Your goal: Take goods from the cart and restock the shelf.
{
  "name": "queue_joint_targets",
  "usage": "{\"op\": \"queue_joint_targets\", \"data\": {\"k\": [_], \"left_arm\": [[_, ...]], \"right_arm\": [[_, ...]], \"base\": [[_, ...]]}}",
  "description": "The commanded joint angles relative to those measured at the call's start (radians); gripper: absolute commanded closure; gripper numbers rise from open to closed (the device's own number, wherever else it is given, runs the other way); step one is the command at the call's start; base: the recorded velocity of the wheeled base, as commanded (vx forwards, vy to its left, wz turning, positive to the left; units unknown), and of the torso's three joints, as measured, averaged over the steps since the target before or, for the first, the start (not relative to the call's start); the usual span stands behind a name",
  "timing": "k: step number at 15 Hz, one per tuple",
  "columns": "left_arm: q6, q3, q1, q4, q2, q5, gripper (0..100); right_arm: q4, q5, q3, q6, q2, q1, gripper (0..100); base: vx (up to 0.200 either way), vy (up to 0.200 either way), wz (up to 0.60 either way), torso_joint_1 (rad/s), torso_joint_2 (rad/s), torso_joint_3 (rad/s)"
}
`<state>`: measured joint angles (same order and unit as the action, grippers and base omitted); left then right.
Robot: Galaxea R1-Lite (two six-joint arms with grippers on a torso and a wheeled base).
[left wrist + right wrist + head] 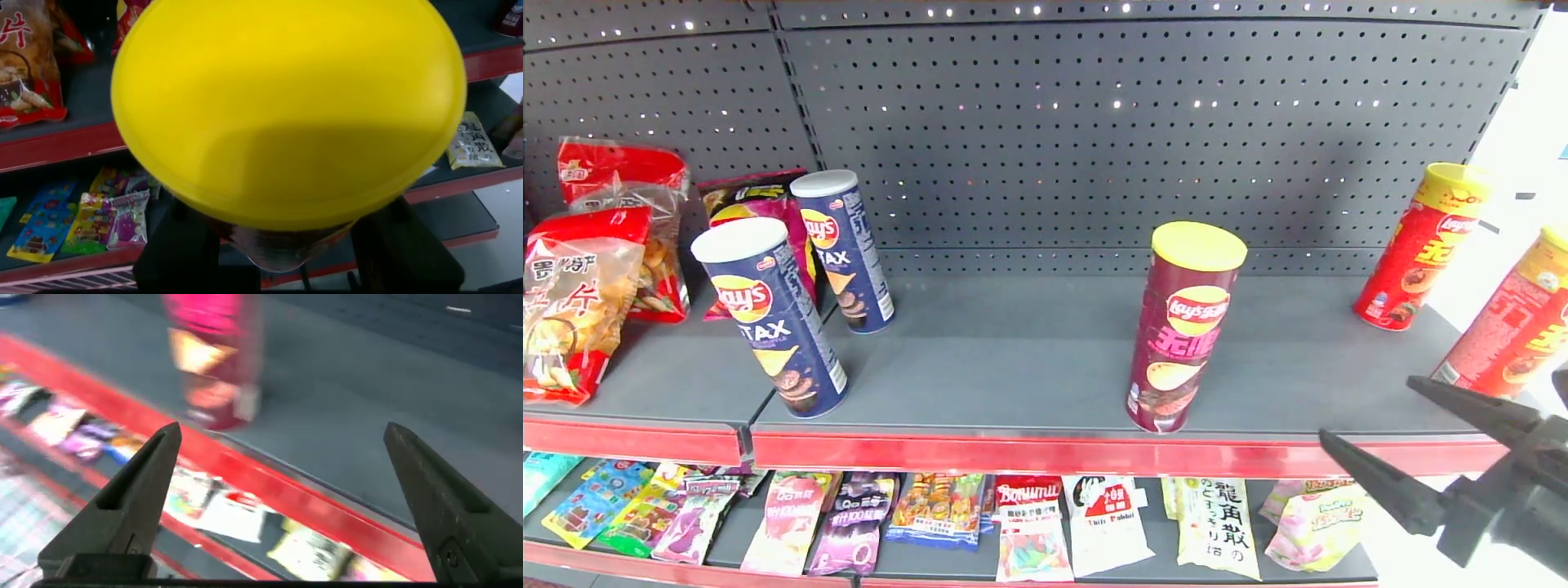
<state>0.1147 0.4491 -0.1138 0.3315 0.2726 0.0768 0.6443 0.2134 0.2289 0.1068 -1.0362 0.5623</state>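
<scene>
Yellow-lidded can (286, 106) sits clamped in left tool (286, 253), right tool (1365, 407) spread apart before the shelf (1029, 351).

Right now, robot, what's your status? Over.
Left gripper jaws shut on yellow-lidded can. Right gripper jaws open, empty, before shelf edge. Maroon can stands near shelf front; bare shelf either side.

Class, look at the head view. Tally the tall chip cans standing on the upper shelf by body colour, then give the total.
Blue cans: 2
Maroon can: 1
Red cans: 2
Total: 5
</scene>
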Motion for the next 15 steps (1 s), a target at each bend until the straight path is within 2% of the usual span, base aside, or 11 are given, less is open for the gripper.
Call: {"op": "queue_joint_targets", "data": {"k": [1,2,3,4,5,7,8,11,13,14,15], "left_arm": [[0.0,0.002,0.0,-0.002,0.01,0.02,100],[0.0,0.006,0.0,0.0,0.011,0.021,100],[0.0,0.016,0.0,-0.002,0.027,0.023,100],[0.0,0.033,-0.001,0.0,0.036,0.028,100],[0.0,0.043,-0.001,0.0,0.05,0.04,100],[0.0,0.074,-0.003,0.0,0.077,0.058,100],[-0.003,0.075,-0.003,-0.002,0.083,0.081,100],[-0.006,0.066,-0.003,-0.002,0.079,0.149,100],[-0.01,0.066,-0.003,-0.002,0.082,0.153,100],[-0.015,0.065,-0.003,-0.002,0.079,0.153,100],[-0.015,0.065,-0.003,-0.002,0.079,0.153,100]], "right_arm": [[-0.279,-0.22,-0.005,0.016,0.366,-0.355,0],[-0.347,-0.255,0.001,0.016,0.421,-0.387,0],[-0.603,-0.312,0.047,0.014,0.607,-0.424,0],[-0.764,-0.309,0.076,0.017,0.708,-0.426,0],[-0.934,-0.292,0.11,0.025,0.815,-0.427,0],[-1.104,-0.172,0.127,0.022,0.94,-0.43,0],[-1.109,-0.128,0.118,0.002,0.94,-0.43,0],[-1.066,-0.114,0.044,-0.042,0.94,-0.43,0],[-0.827,-0.035,-0.12,-0.012,0.938,-0.43,0],[-0.753,-0.052,-0.149,-0.006,0.938,-0.43,0],[-0.753,-0.052,-0.149,-0.006,0.938,-0.43,0]], "base": [[0.0,0.0,0.0,0.0,0.0,0.0],[0.0,0.0,0.0,0.0,0.0,0.0],[0.0,0.0,0.0,0.0,0.0,0.0],[0.0,0.0,0.0,0.0,0.0,0.0],[0.0,0.0,0.0,0.0,0.0,0.0],[0.0,0.0,0.0,0.0,0.0,0.0],[0.0,0.0,0.0,0.0,0.0,0.0],[0.0,0.0,0.0,0.0,0.0,0.0],[0.0,0.0,0.0,0.0,0.0,0.0],[0.0,0.0,0.0,0.0,0.0,0.0],[0.0,0.0,0.0,0.0,0.0,0.0]]}}
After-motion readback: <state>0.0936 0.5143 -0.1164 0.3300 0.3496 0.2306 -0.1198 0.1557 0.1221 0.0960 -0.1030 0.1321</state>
